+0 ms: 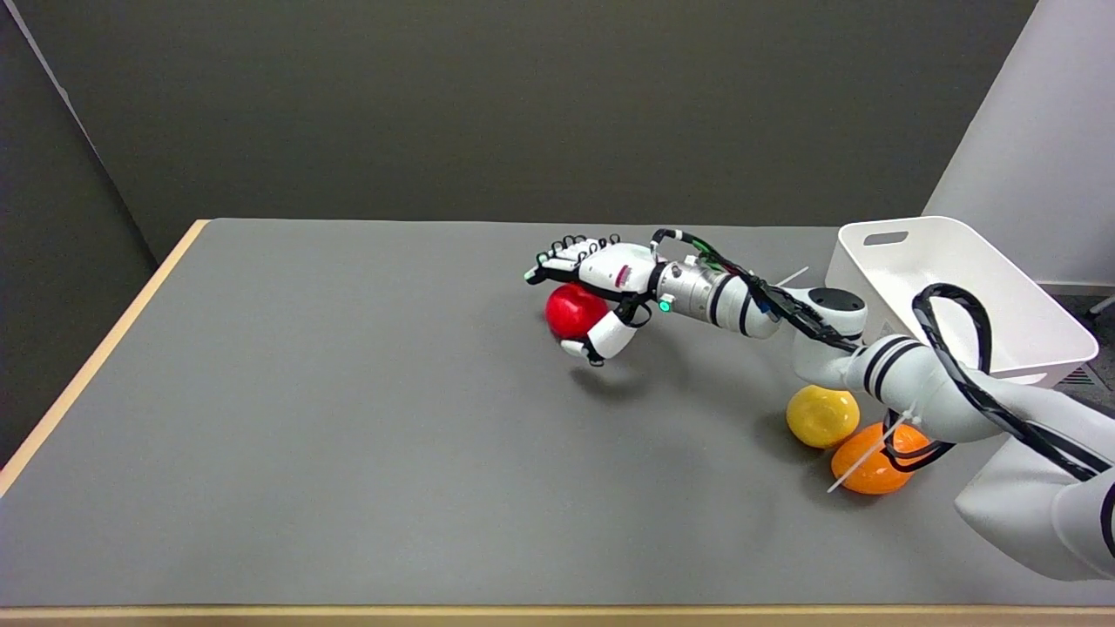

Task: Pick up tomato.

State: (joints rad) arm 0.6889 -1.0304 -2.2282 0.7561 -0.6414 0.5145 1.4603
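Tomato [573, 310] sits inside the right hand [594, 292] — fingers [557, 257] arched over its top, thumb [601, 338] curled under its near side, so the hand grips it. Whether it has left the grey tabletop [348, 418] I cannot tell. Well to the right of the hand, beside the forearm, lie a yellow fruit [821, 416] and an orange fruit [867, 468], touching — a white bin [941, 287] stands beyond.

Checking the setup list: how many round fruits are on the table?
3. A red tomato mid-table, within the right robot hand; a yellow fruit and an orange fruit side by side near the white bin. The arm may hide more.
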